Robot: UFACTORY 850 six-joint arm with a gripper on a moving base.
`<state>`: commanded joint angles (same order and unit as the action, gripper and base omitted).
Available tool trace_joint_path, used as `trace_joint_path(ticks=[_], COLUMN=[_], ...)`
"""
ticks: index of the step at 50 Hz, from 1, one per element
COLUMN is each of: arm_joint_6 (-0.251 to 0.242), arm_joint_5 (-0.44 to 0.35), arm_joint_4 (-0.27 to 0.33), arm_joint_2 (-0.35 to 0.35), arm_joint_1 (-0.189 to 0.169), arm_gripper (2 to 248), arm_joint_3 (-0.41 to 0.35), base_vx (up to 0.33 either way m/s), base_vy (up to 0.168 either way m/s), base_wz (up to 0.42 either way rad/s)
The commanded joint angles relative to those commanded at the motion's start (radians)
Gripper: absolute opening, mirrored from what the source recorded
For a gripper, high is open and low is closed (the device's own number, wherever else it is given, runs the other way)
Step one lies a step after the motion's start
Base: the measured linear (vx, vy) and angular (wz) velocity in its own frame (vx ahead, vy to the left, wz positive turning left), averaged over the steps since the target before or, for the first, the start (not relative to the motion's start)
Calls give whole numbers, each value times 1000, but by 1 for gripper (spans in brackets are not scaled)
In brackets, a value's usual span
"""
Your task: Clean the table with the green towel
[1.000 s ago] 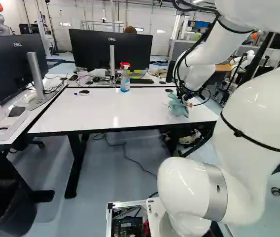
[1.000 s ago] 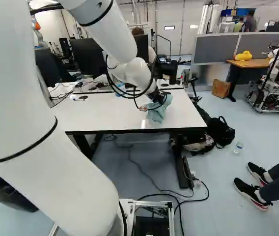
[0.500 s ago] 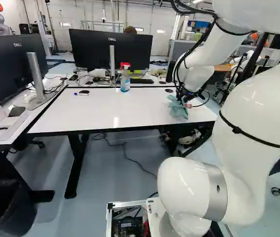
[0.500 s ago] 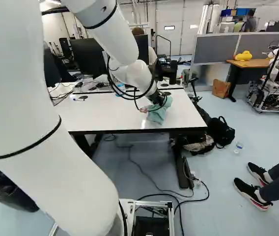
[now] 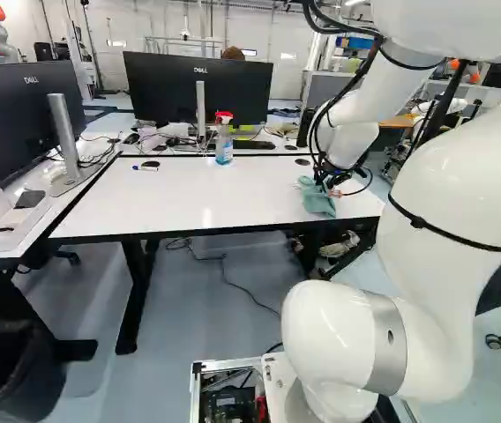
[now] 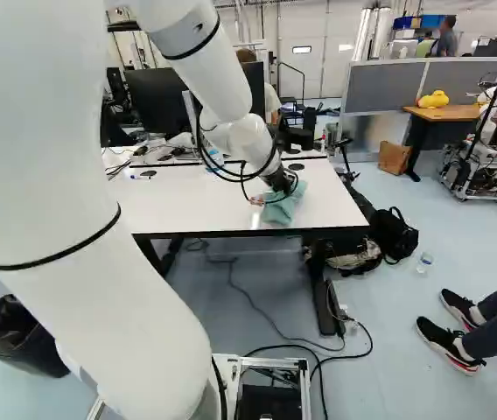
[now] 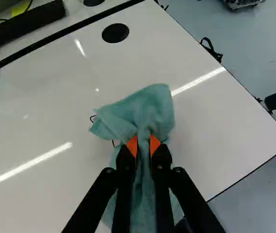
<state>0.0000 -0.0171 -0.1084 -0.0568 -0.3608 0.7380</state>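
Note:
My gripper [image 5: 325, 183] is at the right part of the white table [image 5: 206, 203] in the left base view, with the green towel [image 5: 318, 204] bunched below it. In the wrist view the gripper [image 7: 144, 145] is shut on the towel [image 7: 145, 109], its orange pads pinching a fold from two sides. One part of the cloth spreads ahead of the fingers, another hangs back beneath them. Thin dark curved lines show on the tabletop [image 7: 55, 116] beside the towel. The cloth's underside touches the table.
A spray bottle [image 5: 224, 145] stands near the table's far edge, with a blue-capped marker [image 5: 145, 168] and a dark oval object [image 5: 151, 164] left of it. Monitors [image 5: 199, 88] stand behind. A black bag [image 6: 393, 234] lies on the floor beside the table's right end.
The arm has shifted slightly, carrying the towel a little towards the table's near edge or downward in both base views. The grip has stayed on the towel. The base has not moved.

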Motion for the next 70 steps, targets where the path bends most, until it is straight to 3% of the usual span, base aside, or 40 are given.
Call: trace_joint_path(ticks=[26, 70], arm_joint_6=[0, 0], arm_joint_5=[18, 134], arm_joint_4=[0, 0], arm_joint_2=[0, 0], arm_joint_1=[0, 0], arm_gripper=[50, 50], arm_joint_3=[0, 0], base_vx=[0, 0], base_vy=[0, 0], base_wz=[0, 0])
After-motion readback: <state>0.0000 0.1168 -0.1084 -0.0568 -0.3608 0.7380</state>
